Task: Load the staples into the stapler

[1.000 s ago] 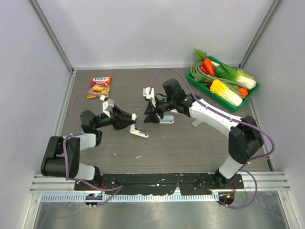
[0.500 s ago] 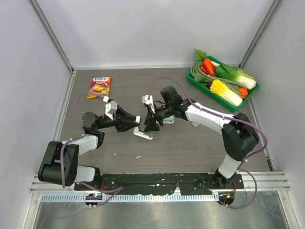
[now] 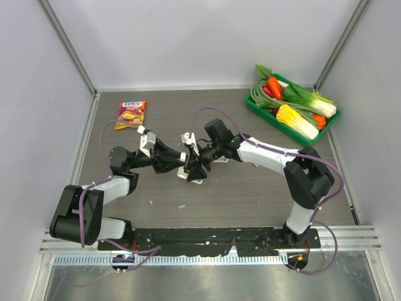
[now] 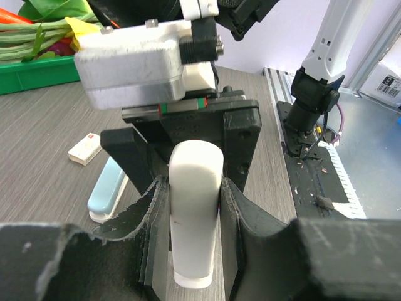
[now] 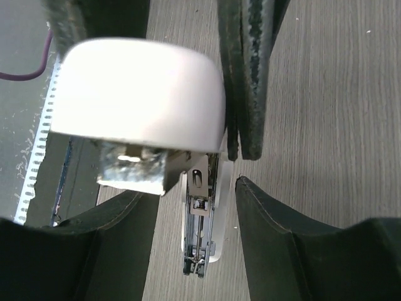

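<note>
The white stapler (image 4: pixel 195 207) is clamped between my left gripper's (image 4: pixel 194 251) fingers; it also shows in the top view (image 3: pixel 193 179), near the table's middle. Its white lid (image 5: pixel 138 88) is swung up, baring the metal staple channel (image 5: pixel 199 226). My right gripper (image 5: pixel 197 251) is open and straddles the stapler from the opposite side, fingers apart on either flank; in the top view the right gripper (image 3: pixel 191 164) meets the left gripper (image 3: pixel 177 164) there. The staples box (image 4: pixel 84 148), small and cream with a red mark, lies flat on the table beyond the stapler.
A light-blue stapler (image 4: pixel 106 188) lies beside the staples box. A green tray (image 3: pixel 293 136) of toy vegetables sits at the back right. A candy packet (image 3: pixel 131 114) lies at the back left. A small scrap (image 3: pixel 181 206) lies nearer the front.
My right gripper has moved toward the front and down from the light-blue stapler to close in over the white stapler. My left gripper has shifted slightly right with the stapler.
</note>
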Available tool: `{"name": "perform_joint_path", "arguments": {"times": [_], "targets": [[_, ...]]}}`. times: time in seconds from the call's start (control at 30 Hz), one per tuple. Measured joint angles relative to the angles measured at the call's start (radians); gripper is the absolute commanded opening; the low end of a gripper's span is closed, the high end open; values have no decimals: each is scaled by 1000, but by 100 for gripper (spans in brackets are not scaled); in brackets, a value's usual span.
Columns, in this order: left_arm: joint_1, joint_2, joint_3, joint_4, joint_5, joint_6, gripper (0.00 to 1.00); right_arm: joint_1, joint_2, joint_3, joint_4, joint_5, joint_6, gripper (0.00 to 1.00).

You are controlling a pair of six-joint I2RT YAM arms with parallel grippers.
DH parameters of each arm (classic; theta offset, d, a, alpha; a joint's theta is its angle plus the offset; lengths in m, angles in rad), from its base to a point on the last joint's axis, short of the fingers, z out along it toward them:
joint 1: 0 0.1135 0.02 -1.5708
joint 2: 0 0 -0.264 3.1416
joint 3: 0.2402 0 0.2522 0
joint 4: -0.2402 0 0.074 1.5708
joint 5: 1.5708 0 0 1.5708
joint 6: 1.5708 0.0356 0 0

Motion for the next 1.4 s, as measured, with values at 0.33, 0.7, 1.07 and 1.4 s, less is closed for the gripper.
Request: {"name": "perform_joint_path", "arguments": {"times": [0.33,0.7,1.07,1.4], "targets": [[-3,7,0,0,-1,-16,0,15,28,0,10,20,5,34],[-3,22,0,5,-3,-17,7,16,28,0,8,38,5,18],[-4,43,6,16,-4,-22,55,16,28,-1,-2,61,-12,13],[0,43,10,16,-8,-16,90,16,28,-3,-5,100,-27,13]]}}
